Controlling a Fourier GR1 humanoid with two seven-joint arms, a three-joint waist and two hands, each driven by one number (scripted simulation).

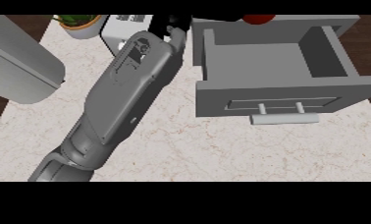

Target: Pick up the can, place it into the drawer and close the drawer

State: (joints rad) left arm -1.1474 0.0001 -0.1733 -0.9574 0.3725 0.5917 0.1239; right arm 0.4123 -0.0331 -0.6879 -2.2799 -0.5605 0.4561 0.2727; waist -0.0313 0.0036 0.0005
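Nearest me, 1 grey forearm (pixel 119 102) runs from the near left edge up toward the far middle of the pale marbled counter (pixel 217 149). Which arm it is I can't settle from this view. Its black hand (pixel 174 25) is mostly hidden at the far end, so I cannot tell how far it is open or whether it has hold of anything.

I can't make out the can; it may sit under that hand, beside the white boxy object (pixel 119 34). I'd expect a can to be light, stiff and smooth-sided, best wrapped around its middle.

To the right, the grey open drawer (pixel 268 102) has nothing visible inside, its pale bar handle (pixel 284 118) facing me. A red round object (pixel 258 19) lies at its far edge.
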